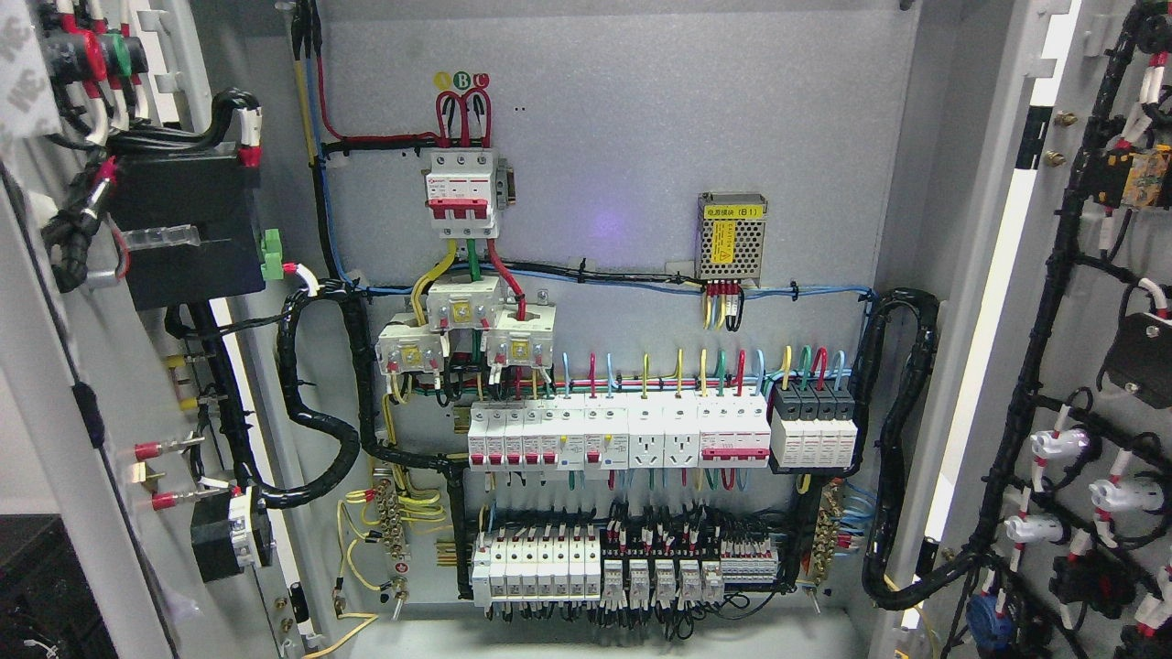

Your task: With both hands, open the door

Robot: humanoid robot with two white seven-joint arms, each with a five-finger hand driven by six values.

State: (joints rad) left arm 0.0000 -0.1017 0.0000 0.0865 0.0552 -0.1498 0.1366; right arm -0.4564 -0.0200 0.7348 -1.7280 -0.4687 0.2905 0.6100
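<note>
Both doors stand swung wide: the left door fills the left edge and the right door the right edge, each showing its wired inner face. No robot hand is anywhere in sight, so the state of the fingers cannot be told, nor can anything be placed against them. Between the doors the grey cabinet lies open to its back panel. Thick black cable looms curl down either side of the panel. Across the middle runs a row of white breakers, with a second, lower row beneath. Higher up sits a red-and-white main switch, and to its right a small meshed power supply.
</note>
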